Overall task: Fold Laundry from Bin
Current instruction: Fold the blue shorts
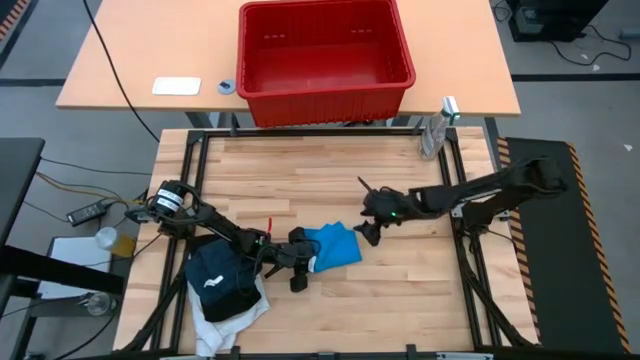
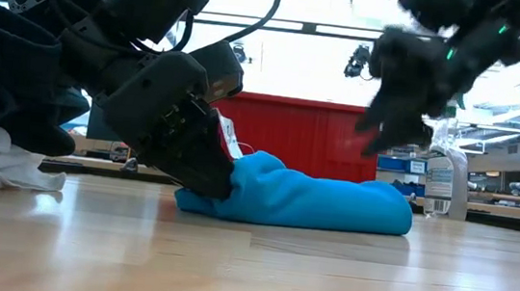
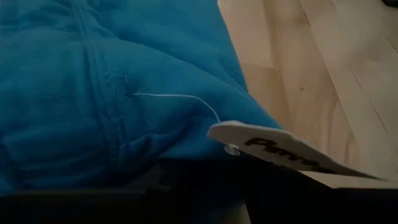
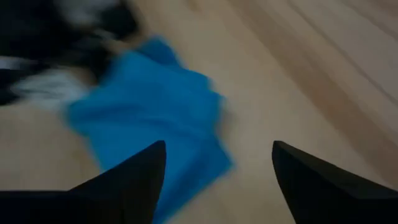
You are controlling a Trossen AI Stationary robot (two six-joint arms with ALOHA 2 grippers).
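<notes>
The small bright blue garment (image 1: 333, 246) lies bunched on the wooden table near its middle; it also shows in the low view (image 2: 317, 198). A white tag (image 3: 273, 148) lies at its left end. My left gripper (image 1: 298, 262) is low at that left end, and the cloth covers much of its wrist view (image 3: 112, 93). My right gripper (image 1: 368, 228) is open and empty, raised just right of the blue garment (image 4: 149, 118). A dark navy garment (image 1: 220, 275) lies on a white one (image 1: 235, 318) at the near left. The red bin (image 1: 325, 55) stands beyond the far edge.
A clear spray bottle (image 1: 434, 132) stands at the table's far right corner. A white pad (image 1: 176, 86) and a small roll (image 1: 226, 86) lie on the tan table beside the bin. Bare wood shows between the blue garment and the far edge.
</notes>
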